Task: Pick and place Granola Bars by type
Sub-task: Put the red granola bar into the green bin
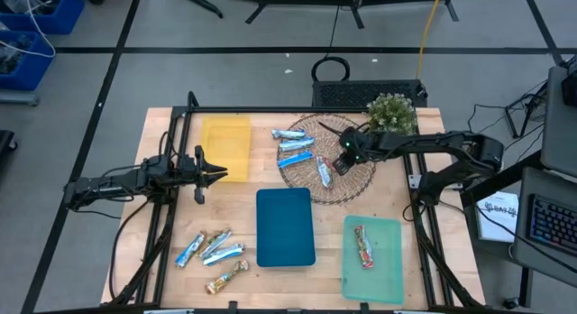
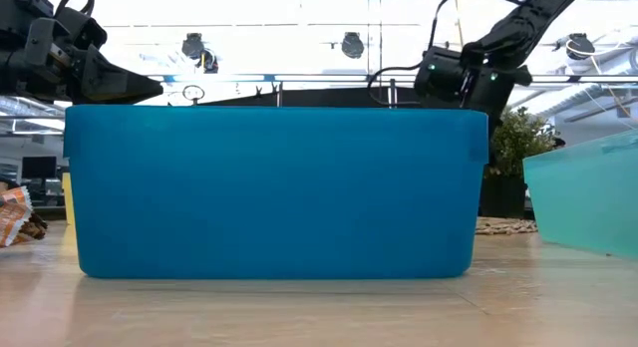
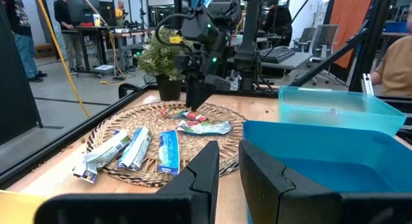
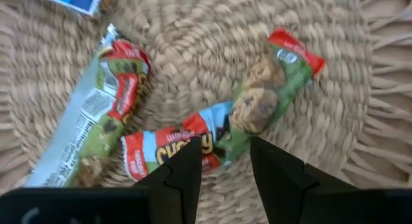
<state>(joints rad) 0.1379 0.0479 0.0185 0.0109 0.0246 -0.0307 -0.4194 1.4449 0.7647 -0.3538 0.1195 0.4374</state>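
Observation:
A round wicker mat (image 1: pixel 326 189) at the back right carries several Granola Bars: blue-and-silver ones (image 1: pixel 293 147) on its left part and two red-and-green ones (image 4: pixel 254 102) (image 4: pixel 96 121) near its middle. My right gripper (image 4: pixel 224 156) points steeply down over the mat, open, with its fingertips on either side of the middle of one red-and-green bar; I cannot tell whether they touch it. My left gripper (image 1: pixel 216 174) waits level above the table by the yellow tray (image 1: pixel 225 147), open and holding nothing. More bars (image 1: pixel 212 251) lie at the front left.
A blue tray (image 1: pixel 285 226) stands at the front middle. A teal tray (image 1: pixel 383 269) at the front right holds one red bar (image 1: pixel 363 246). A potted plant (image 1: pixel 392 111) stands at the mat's far right. People show in the room beyond the table.

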